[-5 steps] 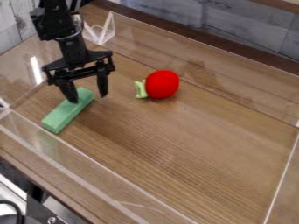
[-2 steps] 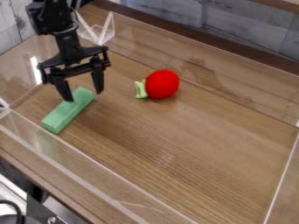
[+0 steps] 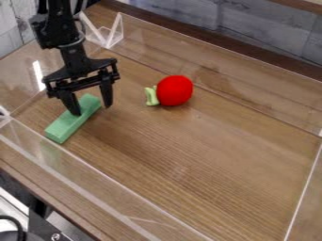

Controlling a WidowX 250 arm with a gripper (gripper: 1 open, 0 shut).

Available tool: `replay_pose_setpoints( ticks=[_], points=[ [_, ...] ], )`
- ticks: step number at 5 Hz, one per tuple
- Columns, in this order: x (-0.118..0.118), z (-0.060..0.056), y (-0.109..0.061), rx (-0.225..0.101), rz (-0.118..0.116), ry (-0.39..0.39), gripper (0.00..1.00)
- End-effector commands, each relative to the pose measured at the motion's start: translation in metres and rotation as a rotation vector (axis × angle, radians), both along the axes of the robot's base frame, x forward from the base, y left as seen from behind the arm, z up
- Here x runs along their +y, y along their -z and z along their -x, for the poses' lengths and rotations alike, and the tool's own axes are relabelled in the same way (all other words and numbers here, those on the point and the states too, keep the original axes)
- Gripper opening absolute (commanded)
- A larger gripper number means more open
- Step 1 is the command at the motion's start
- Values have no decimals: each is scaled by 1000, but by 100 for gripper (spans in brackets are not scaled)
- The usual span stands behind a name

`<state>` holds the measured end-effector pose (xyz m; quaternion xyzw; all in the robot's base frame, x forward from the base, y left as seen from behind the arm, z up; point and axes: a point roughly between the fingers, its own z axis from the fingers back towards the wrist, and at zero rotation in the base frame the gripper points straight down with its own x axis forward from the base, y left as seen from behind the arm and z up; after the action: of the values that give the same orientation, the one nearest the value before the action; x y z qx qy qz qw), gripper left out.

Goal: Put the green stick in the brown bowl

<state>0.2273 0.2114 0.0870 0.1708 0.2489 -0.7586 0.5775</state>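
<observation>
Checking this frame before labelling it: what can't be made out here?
- Brown bowl: not seen anywhere in the camera view.
- Green rectangular stick: part hidden behind the black gripper; contact cannot be judged.
- Small green piece beside the red round object: too small to identify.
- Arm: cut off by the top edge.

No writing, label, brand, number or sign can be read anywhere in the view. The wooden table shows only its grain, and the green stick lying on it, like the red ball beside it, has a plain surface.
</observation>
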Motion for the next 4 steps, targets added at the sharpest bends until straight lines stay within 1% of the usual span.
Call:
replay_pose_setpoints(
  ticks=[1, 2, 4],
  points=[
    [3, -7, -13, -28, -23, -45, 0],
    [2, -13, -14, -26, -25, -90, 0],
    [2, -27, 11, -21, -29, -189, 0]
  ],
)
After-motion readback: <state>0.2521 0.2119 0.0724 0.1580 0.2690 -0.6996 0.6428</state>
